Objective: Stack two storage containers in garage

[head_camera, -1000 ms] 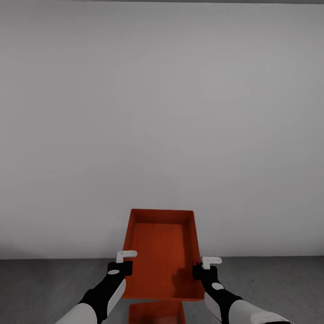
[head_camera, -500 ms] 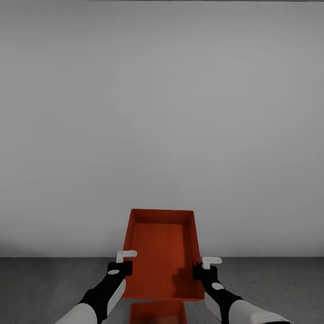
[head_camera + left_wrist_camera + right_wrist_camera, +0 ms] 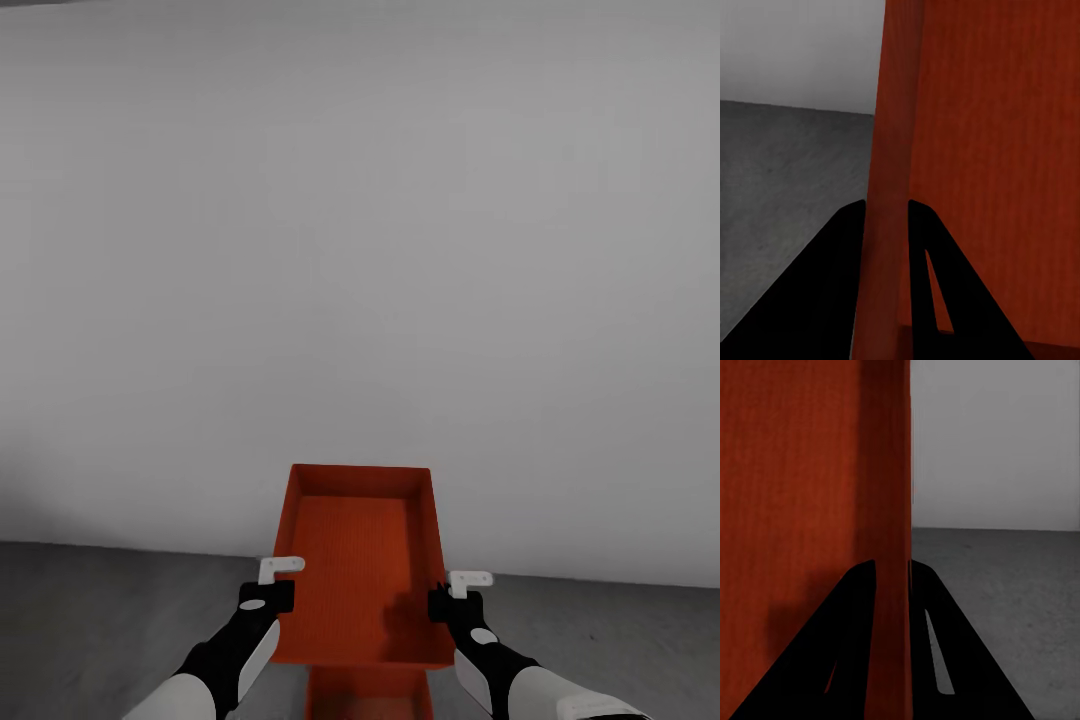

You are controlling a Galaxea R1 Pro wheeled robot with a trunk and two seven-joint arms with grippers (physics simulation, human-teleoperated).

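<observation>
Two hands carry one orange-red storage container [image 3: 362, 565] between them, held out in front of us above the dark grey concrete floor [image 3: 110, 610]. Our left hand [image 3: 281, 583] is clamped on the container's left wall; in the left wrist view its dark fingers [image 3: 840, 285] sit either side of that wall. Our right hand [image 3: 450, 590] pinches the right wall the same way, fingers [image 3: 847, 637] straddling the rim. Below the held bin, at the lower edge of the head view, a second orange-red container [image 3: 368, 695] shows. A plain pale grey wall [image 3: 360, 250] stands ahead.
</observation>
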